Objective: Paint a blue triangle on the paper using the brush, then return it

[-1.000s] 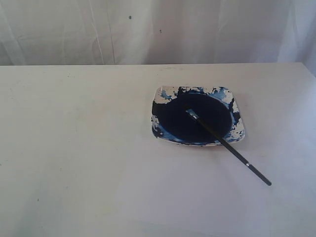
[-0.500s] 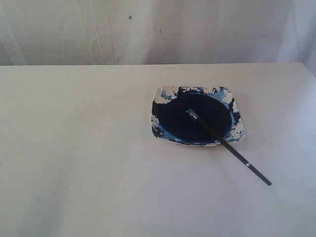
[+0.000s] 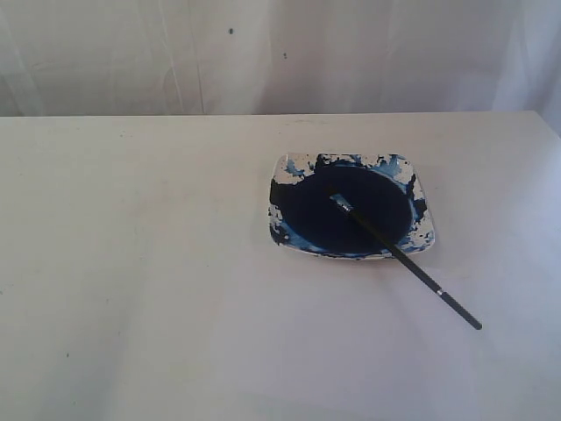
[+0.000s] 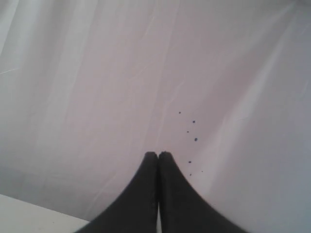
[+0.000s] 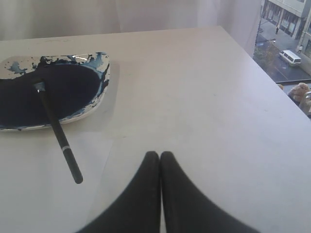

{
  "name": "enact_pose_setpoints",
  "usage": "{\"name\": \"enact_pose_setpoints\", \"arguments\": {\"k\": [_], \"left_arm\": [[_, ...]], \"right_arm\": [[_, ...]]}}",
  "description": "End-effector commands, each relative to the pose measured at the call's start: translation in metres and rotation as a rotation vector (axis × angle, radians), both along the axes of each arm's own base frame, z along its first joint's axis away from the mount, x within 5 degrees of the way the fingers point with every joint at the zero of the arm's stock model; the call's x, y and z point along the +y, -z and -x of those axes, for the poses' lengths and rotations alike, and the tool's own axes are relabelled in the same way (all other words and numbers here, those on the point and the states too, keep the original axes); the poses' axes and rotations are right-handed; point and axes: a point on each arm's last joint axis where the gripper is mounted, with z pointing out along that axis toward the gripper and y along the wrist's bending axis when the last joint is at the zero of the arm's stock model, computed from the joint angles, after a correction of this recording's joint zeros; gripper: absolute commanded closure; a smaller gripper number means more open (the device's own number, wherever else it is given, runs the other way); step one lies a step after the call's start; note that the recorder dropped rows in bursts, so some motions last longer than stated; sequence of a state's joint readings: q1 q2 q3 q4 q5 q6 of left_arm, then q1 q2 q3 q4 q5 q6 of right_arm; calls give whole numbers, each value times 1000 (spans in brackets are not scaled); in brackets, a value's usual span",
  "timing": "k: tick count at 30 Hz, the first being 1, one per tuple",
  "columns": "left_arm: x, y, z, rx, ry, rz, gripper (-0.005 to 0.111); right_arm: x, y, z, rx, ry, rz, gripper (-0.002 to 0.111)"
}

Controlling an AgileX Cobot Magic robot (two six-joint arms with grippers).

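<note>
A smooth, matte white bench (image 3: 131, 263) stands before a wrinkled white curtain (image 3: 105, 53) hanging in soft folds. The left claw (image 4: 158, 154), two tapered black fingers pressed tip to tip and gripping nothing, is raised in front of that curtain, where a few dark specks (image 4: 196, 139) dot the cloth. The right claw (image 5: 160, 154) is likewise pinched closed and empty, poised over bare bench apart from the dish. The dish (image 5: 104, 77) is a shallow, glossy white square with rounded corners, its rim smeared with streaky light and dark blue. A round pool of dark navy paint (image 5: 29, 97) fills its middle. The brush (image 5: 58, 133), a thin black stick, has its silver-collared tip in that pool. Its handle leans over the dish's rim, with its far end beyond the dish on the bench. A small pale mark on the handle is too small to read.
</note>
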State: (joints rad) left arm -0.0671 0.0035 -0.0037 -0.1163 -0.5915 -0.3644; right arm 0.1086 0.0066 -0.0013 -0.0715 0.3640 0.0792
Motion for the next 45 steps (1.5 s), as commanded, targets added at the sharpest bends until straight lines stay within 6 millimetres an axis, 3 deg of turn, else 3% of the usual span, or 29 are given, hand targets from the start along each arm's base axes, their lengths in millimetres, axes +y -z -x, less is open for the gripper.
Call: {"name": "enact_pose_setpoints", "arguments": {"k": [1,9,18,25,30,36,45], "left_arm": [[-1,-13,3,-12,5,-19,107],[-3,-55,0,33,-18,-134,107],[-10,-67,-31,430,34,-259,107],[-14,-66,-53,652,93,-235,107],[-26,-61,-62,708,190,-353,107],[-44,-58,-61,685,326,-521,107],[-57,-52,-58,713,440,-579,107]], "right_arm": [[0,-1,0,-19,-1,2,108],[0,-1,0,-19,-1,2,108],[0,-1,0,-19,-1,2,108],[0,-1,0,-19,-1,2,108],[0,-1,0,-19,-1,2,108],[0,-1,0,-19,-1,2,108],[0,-1,0,-19,-1,2,108]]}}
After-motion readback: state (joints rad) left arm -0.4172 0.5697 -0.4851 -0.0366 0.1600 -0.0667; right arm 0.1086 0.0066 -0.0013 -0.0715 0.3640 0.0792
